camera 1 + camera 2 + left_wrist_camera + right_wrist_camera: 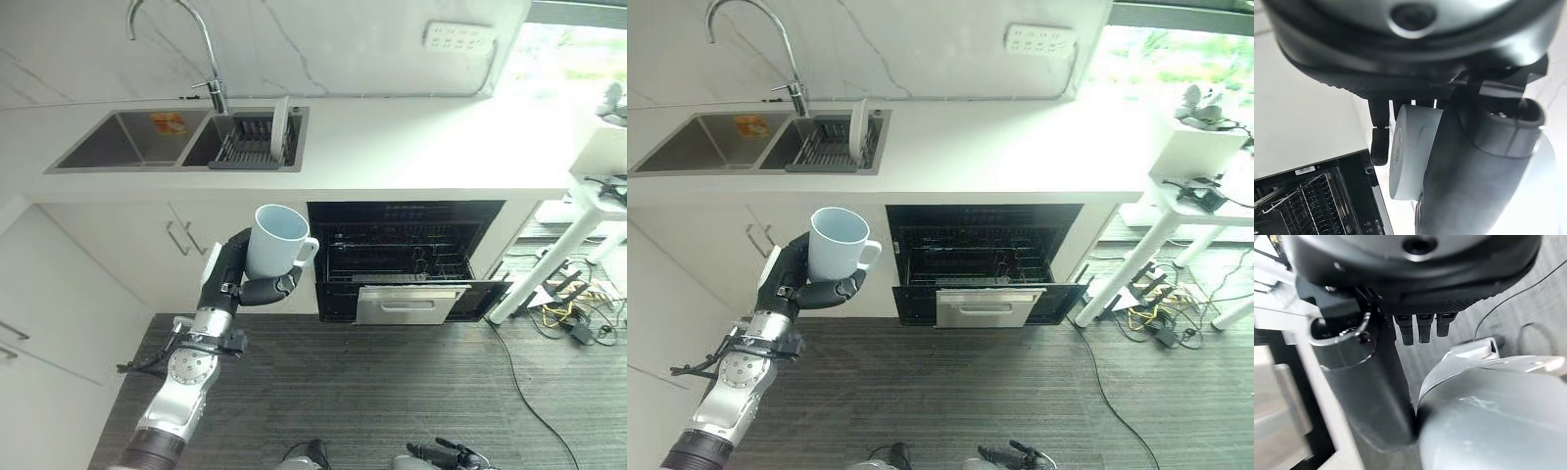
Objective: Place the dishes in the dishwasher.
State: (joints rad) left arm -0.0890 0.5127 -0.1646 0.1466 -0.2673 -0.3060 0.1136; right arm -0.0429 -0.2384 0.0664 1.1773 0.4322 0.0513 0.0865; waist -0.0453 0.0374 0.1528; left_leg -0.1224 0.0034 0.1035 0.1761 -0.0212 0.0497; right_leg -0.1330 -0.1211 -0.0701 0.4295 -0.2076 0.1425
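Note:
My left hand (233,284) is shut on a pale blue mug (277,240), held upright with its handle pointing right, in front of the white cabinets. The left wrist view shows the mug (1410,147) pressed between my thumb and curled fingers. Just to its right the dishwasher (407,257) stands open, with its dark wire rack (392,259) showing and the steel-fronted door (409,304) down. A white plate (280,127) stands on edge in the drying rack (245,147) in the sink's right basin. In its own wrist view, my right hand (1366,382) hangs over the dark floor, fingers relaxed and holding nothing.
A double sink (132,139) with a tall tap (211,59) is set in the white counter (421,147). White cabinet doors (118,245) lie to the left. A white table leg (549,264) and loose cables (568,318) are at the right, on a dark striped floor (392,392).

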